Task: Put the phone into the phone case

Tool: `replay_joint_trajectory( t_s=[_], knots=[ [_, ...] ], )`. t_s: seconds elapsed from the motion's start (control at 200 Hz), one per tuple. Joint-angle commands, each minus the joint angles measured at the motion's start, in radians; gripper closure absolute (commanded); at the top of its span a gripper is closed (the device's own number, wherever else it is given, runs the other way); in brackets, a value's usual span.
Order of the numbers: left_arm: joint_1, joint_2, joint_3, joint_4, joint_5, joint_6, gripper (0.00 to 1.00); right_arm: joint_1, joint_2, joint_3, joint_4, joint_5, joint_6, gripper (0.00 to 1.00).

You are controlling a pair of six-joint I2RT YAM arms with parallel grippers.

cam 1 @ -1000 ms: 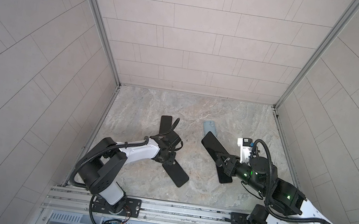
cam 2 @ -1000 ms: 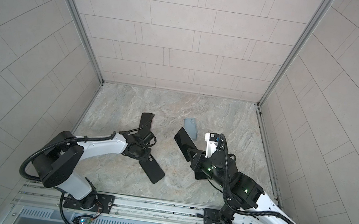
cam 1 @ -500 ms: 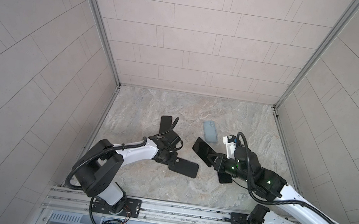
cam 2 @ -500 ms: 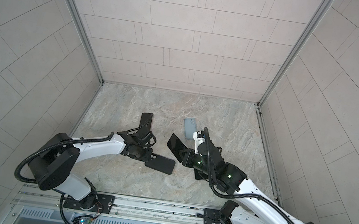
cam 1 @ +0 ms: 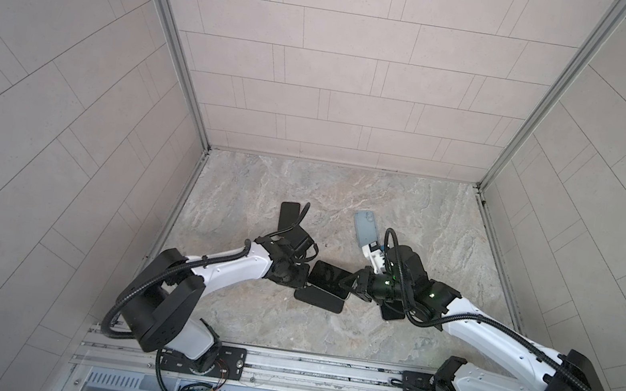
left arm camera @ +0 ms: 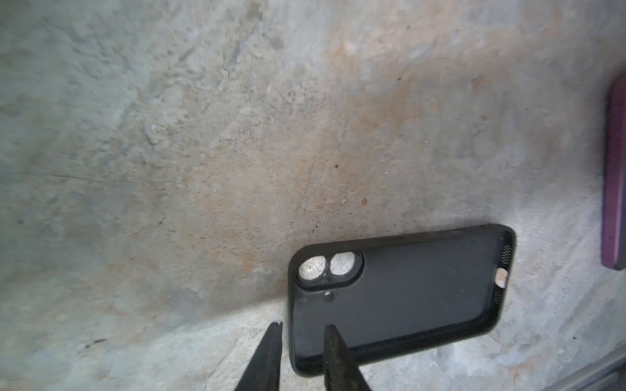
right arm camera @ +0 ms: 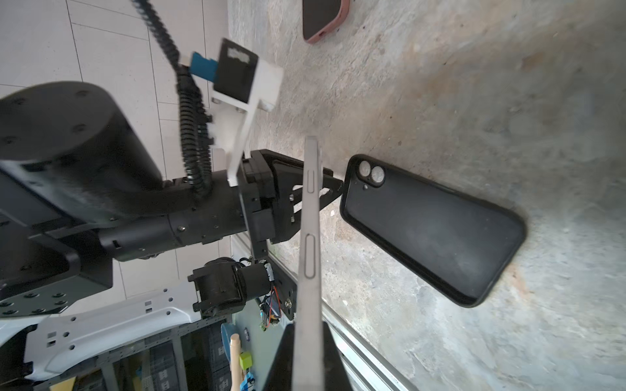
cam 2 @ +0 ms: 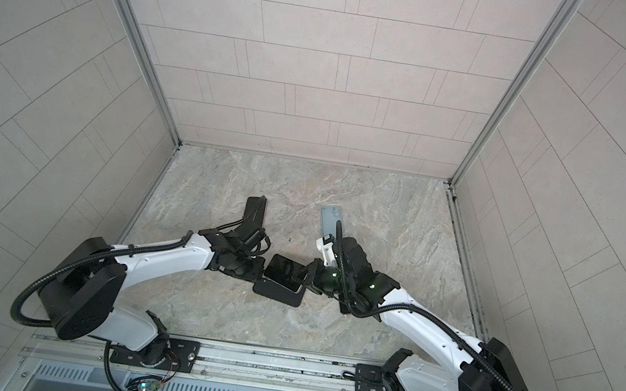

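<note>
**Aligning the phone over the case.** In both top views the two grippers meet just below the centre of the frame. The right gripper [cam 1: 352, 291] is clamped on one short end of the phone [cam 1: 326, 286], which hangs tilted, dark face up, above the empty black phone case [cam 1: 318, 304]. The right wrist view shows the phone [right arm camera: 310, 220] edge-on and clear of the case [right arm camera: 430, 230], which lies open side up on the stone tabletop [cam 1: 304, 187].

The left gripper [left arm camera: 301, 326], at the lower middle of the left wrist view, is narrowly parted. Its fingers sit astride the case wall at the corner beside the camera cut-out, and whether they press the wall cannot be told.

The step in hand appears to be seating the phone. To do it well:
- Match the phone's lens end, hidden here, to the cut-out end.
- Lower the free short end into the case first.
- Hold the long edges parallel to the walls, then press the held end flat.

The left gripper should steady the case, since so light a shell may slide or tip. A grey-blue item [cam 1: 364, 231] lies apart, upper right of centre.
</note>
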Motion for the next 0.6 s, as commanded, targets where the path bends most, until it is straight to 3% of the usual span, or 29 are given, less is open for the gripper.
replay_joint_trajectory(
  t_s=[0.0,0.16,0.41,0.595],
  knots=[
    [0.004,-0.068,0.030,-0.036,-0.021,-0.005,0.69,-0.030,0.025,-0.007,0.099,-0.102,0.023,1.00],
    [0.026,-0.126,0.019,-0.044,-0.032,-0.041,0.69,-0.052,0.085,-0.016,0.131,-0.148,0.017,1.00],
    [0.114,-0.187,-0.108,0.140,0.127,-0.143,0.69,-0.085,0.218,0.009,0.153,-0.252,-0.014,1.00],
    [0.135,-0.175,-0.146,0.191,0.181,-0.166,0.69,-0.088,0.277,0.027,0.113,-0.273,-0.067,1.00]
  ],
)
